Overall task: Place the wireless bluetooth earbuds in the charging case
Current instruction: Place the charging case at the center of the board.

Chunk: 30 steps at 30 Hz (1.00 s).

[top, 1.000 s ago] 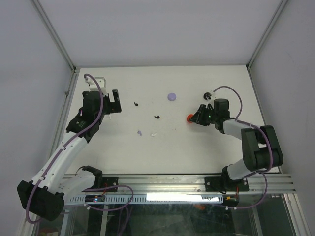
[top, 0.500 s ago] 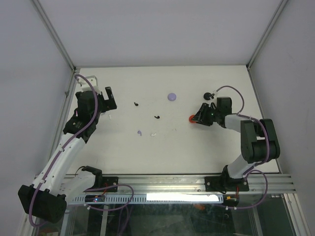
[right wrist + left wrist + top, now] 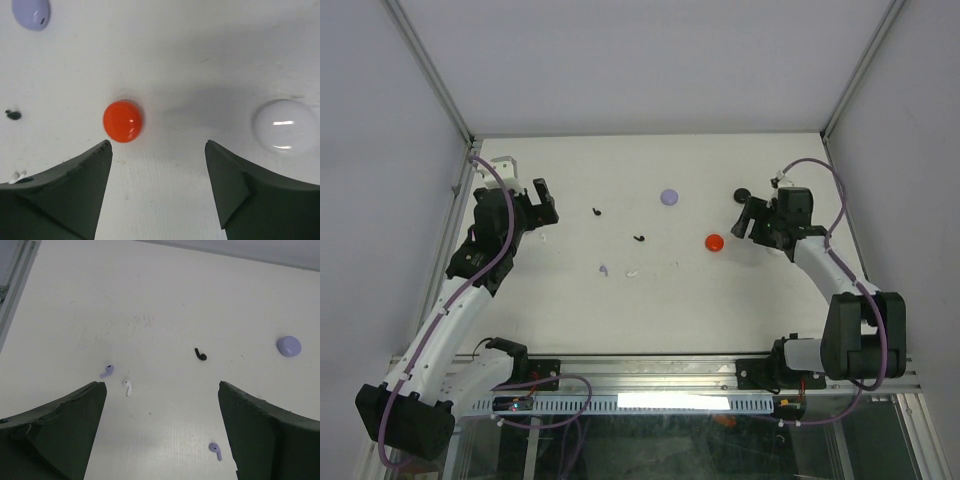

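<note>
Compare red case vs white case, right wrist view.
The red case stands out; the white case nearly blends into the table. The white case looks larger than the red case. The red case lies just ahead of the open right pincer, the white case off to its side. Both are round, glossy and shut.

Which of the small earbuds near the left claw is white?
The white earbud, just right of one lilac earbud in the left wrist view; the black earbud and second lilac earbud lie farther right.

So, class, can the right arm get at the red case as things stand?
Probably yes: the right pincer is open and the red case lies just ahead of it, with nothing between them.
</note>
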{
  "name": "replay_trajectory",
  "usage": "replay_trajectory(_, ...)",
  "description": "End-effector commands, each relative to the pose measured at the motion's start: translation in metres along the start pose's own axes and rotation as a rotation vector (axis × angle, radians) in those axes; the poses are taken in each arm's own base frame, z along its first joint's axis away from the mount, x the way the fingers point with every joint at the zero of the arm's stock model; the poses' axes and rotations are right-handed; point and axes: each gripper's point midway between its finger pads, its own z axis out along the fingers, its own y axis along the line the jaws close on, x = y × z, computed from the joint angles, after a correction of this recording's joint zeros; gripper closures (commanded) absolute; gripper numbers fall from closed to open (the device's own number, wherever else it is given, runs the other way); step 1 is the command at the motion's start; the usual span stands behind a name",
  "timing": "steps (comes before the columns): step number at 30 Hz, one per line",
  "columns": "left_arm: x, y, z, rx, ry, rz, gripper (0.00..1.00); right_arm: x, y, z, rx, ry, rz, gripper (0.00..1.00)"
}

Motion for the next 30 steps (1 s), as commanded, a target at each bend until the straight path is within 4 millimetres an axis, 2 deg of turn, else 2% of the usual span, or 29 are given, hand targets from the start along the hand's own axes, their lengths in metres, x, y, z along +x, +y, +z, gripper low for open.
replay_trajectory(1, -0.020, -0.010, -0.005, 0.062, -0.071, -0.021, 0.01, -0.037, -0.047, -0.027, 0.244, -0.146, 0.006, 0.20)
replay_trajectory(5, -0.020, -0.011, -0.007, 0.075, -0.074, -0.022, 0.01, -0.054, -0.071, -0.033, 0.330, -0.211, 0.059, 0.15)
replay_trajectory(11, -0.020, -0.014, -0.008, 0.095, -0.075, -0.023, 0.01, -0.069, -0.084, -0.008, 0.313, -0.195, 0.089, 0.15)
replay_trajectory(17, -0.019, -0.018, -0.009, 0.116, -0.076, -0.020, 0.01, -0.067, -0.093, 0.023, 0.299, -0.112, 0.074, 0.15)
replay_trajectory(20, -0.018, -0.018, -0.008, 0.118, -0.074, -0.017, 0.01, -0.059, -0.091, 0.032, 0.275, -0.057, 0.073, 0.17)
replay_trajectory(24, -0.018, -0.020, -0.009, 0.129, -0.072, -0.015, 0.01, -0.045, -0.080, 0.039, 0.203, 0.012, 0.059, 0.20)
replay_trajectory(30, -0.018, -0.021, -0.009, 0.135, -0.072, -0.014, 0.01, -0.030, -0.060, 0.036, 0.128, 0.083, 0.031, 0.22)
